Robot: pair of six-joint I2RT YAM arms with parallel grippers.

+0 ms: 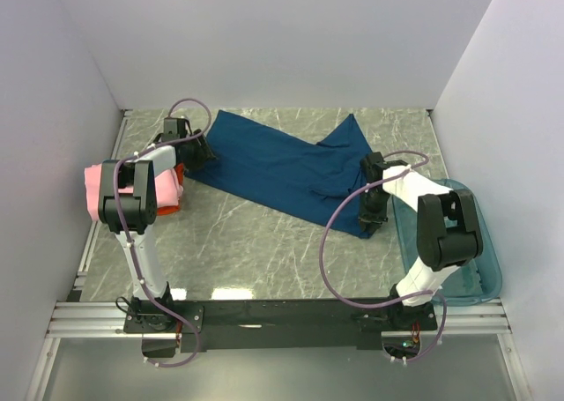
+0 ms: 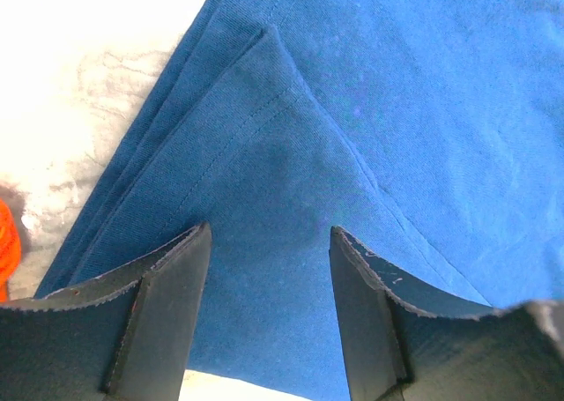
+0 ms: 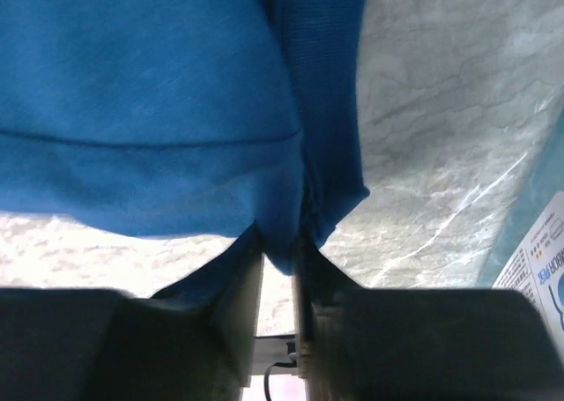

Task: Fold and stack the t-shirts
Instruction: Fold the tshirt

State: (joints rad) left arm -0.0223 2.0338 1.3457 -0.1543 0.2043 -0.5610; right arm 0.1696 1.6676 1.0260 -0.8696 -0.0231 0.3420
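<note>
A large navy-blue t-shirt (image 1: pixel 282 163) lies spread and partly folded across the middle of the table. My left gripper (image 1: pixel 201 152) hangs open over the shirt's left corner. In the left wrist view the cloth (image 2: pixel 397 110) fills the gap between the spread fingers of this gripper (image 2: pixel 270 233), with nothing pinched. My right gripper (image 1: pixel 370 229) is at the shirt's near right end. In the right wrist view its jaws (image 3: pixel 280 238) stand close together with a fold of blue cloth (image 3: pixel 150 92) pinched between them. A pink t-shirt (image 1: pixel 106 189) and an orange one (image 1: pixel 179 174) lie at the left, partly hidden by the left arm.
A translucent teal tub (image 1: pixel 476 269) stands at the right edge beside the right arm, its labelled wall (image 3: pixel 542 242) showing in the right wrist view. White walls close in the table on three sides. Bare marble surface shows in front of the shirt.
</note>
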